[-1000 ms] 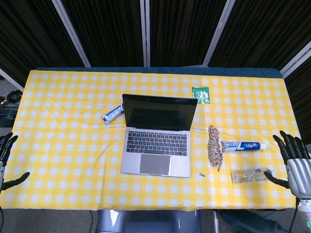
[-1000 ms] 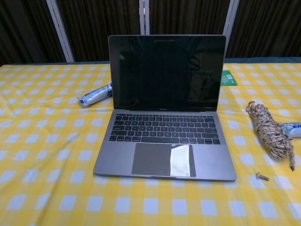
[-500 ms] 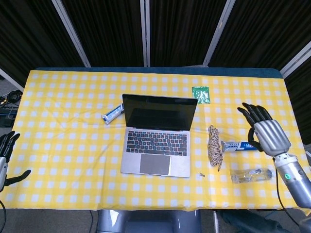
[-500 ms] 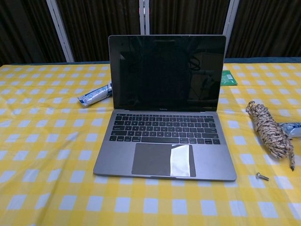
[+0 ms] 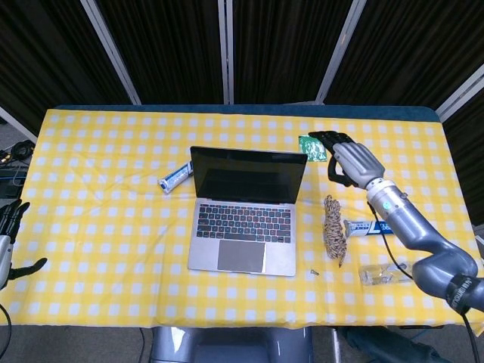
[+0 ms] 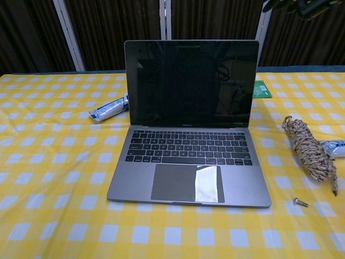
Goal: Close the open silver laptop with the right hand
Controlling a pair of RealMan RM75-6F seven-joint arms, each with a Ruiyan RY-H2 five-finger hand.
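Observation:
The silver laptop [image 5: 243,210] sits open at the table's middle, its dark screen [image 6: 191,83] upright and its keyboard facing me. My right hand [image 5: 349,160] hovers in the air to the right of the screen's top edge, fingers half curled and holding nothing; it does not touch the lid. In the chest view only its dark fingertips [image 6: 302,6] show at the top right corner. My left hand [image 5: 9,238] hangs open at the table's left edge, far from the laptop.
A bundle of twine [image 5: 333,227] and a small screw [image 5: 314,271] lie right of the laptop. Farther right lie a toothpaste tube [image 5: 378,227] and a clear wrapper [image 5: 386,274]. A green packet [image 5: 311,147] sits behind, a small tube [image 5: 173,180] left of the screen.
My right hand has moved from the table's right edge and swung left and back, now hovering beside the laptop's screen. The laptop has not moved; my left hand has shifted slightly.

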